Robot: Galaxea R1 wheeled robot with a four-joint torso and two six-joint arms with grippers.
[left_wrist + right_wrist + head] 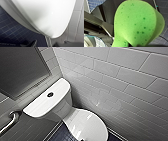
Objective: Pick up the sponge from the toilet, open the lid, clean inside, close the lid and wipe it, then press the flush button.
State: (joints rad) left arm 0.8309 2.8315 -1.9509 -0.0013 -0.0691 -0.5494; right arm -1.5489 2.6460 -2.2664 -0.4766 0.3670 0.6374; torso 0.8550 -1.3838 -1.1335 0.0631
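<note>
Finding one: the sponge (136, 22) is off the toilet (65, 109) and in my right gripper (133, 44). The jaws appear to pinch it near one end, since the green block bulges and folds close to the wrist camera, with blue floor tiles (164, 7) behind it.

Finding two: the lid (88, 123) lies flat down over the bowl. The flush button (50, 94) sits in the middle of the tank top.

Finding three: my left gripper (46, 44) hangs just beside the lid's front curve. I cannot tell whether its jaws are spread or pressed together.

Assessment: pick-up is done. With the lid down, I judge the lid-opening step to be in hand, though wiping a closed lid would look the same.

Requirement for the next move: a hold under the lid's front edge, then a lift that does not let the glossy plastic slip, with the sponge kept clear.
</note>
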